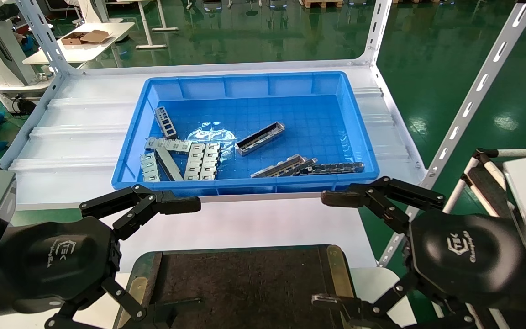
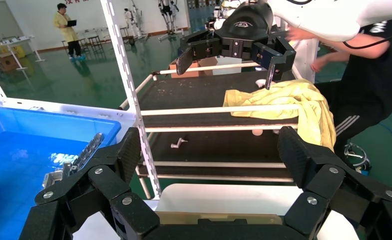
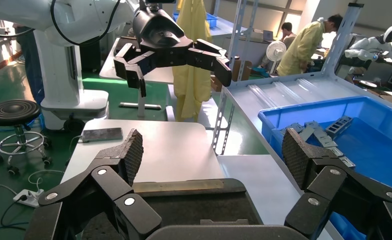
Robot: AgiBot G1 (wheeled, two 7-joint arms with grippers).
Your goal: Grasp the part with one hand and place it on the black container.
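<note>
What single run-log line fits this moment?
part: in blue bin | left gripper: open | right gripper: open | black container: bare

Black container: near edge cut off by the head view's bottom, far corners in plain view. Both my arms run out of view at the sides. Darker bars partly behind the blue bin front wall.

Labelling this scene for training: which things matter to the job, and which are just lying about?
Job:
part
black container
left gripper, open
right gripper, open

Lying about:
blue bin
silver plates
dark slotted bars
</note>
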